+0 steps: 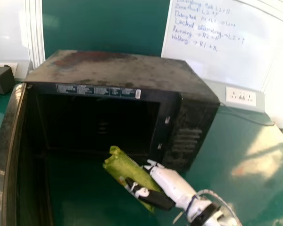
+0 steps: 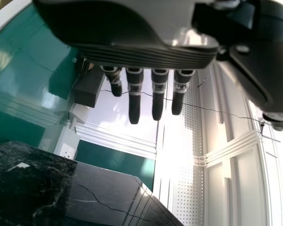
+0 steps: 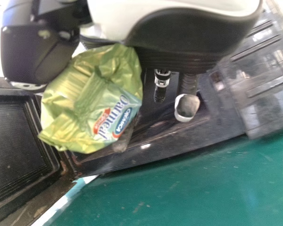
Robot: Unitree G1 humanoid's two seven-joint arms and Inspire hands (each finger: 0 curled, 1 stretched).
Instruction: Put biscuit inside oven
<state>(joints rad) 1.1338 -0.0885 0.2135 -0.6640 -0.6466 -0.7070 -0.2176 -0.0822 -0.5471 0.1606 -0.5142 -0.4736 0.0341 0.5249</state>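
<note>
Green table | right hand: slanted before oven, gripping biscuit

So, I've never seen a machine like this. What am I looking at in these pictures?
This is a human-shaped robot with two arms. One picture is taken from its head, looking forward and down; the other two come from cameras at its left and right wrists. On the green table stands a dark oven with its door open. The right robot hand grips a green biscuit packet in front of the oven's opening. The left robot hand, in its own wrist view, is empty, its fingers straight.
</note>
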